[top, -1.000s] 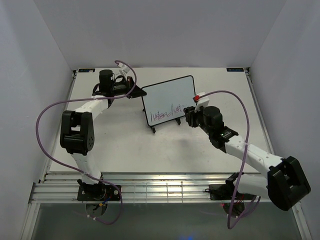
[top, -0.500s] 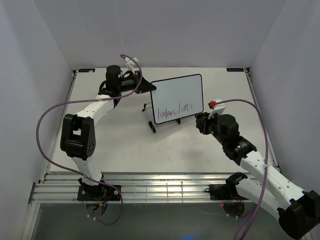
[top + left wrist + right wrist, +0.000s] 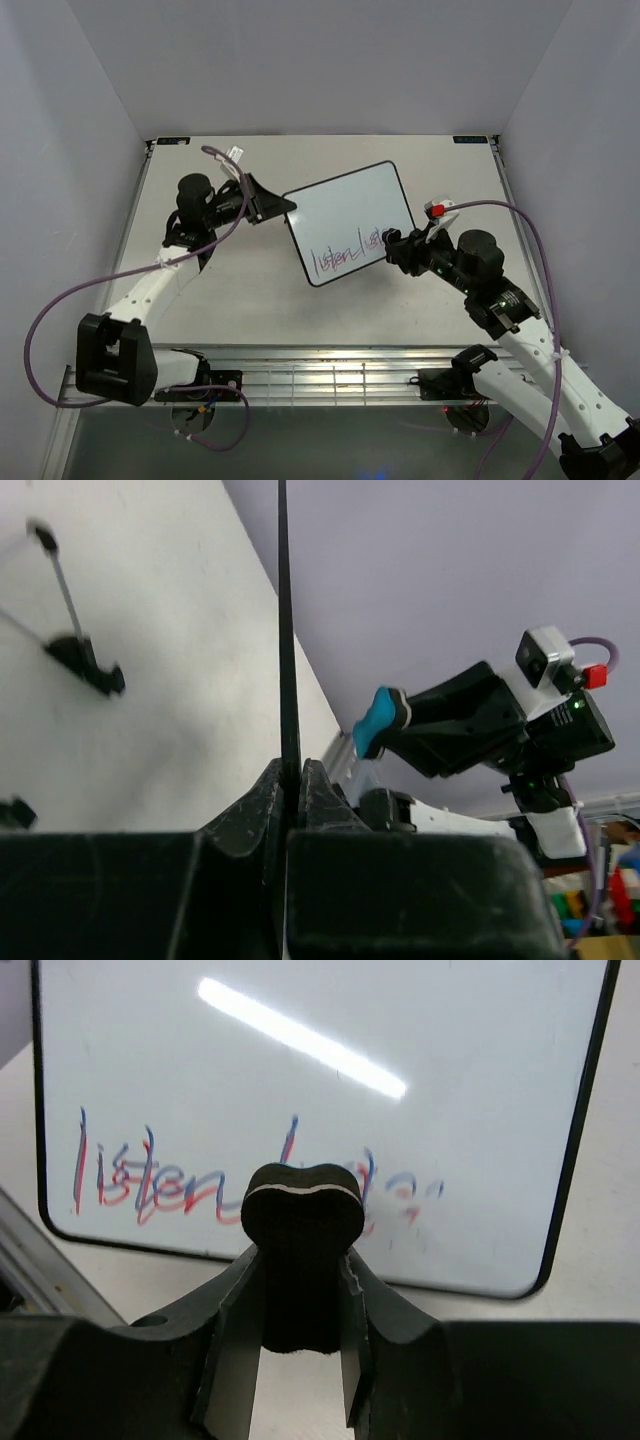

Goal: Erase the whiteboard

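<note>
Whiteboard (image 3: 345, 222) sits mid-bench (image 3: 250, 290), tilted, its far-left corner pinched in the left pincer (image 3: 275, 205). That pincer comes in from the left, with its arm running back to the near-left edge. Writing (image 3: 345, 258) runs along the board's near edge. Right pincer (image 3: 390, 243) is at the right end of the writing, near the board's near-right corner, arm trailing off to the near right. Eraser (image 3: 303, 1250) is clamped between the right pincer's fingers, in front of the last letters; contact with the board can't be told. Stand feet (image 3: 85, 665) rest on the bench beneath the board, apart from it, clear of the left pincer.
</note>
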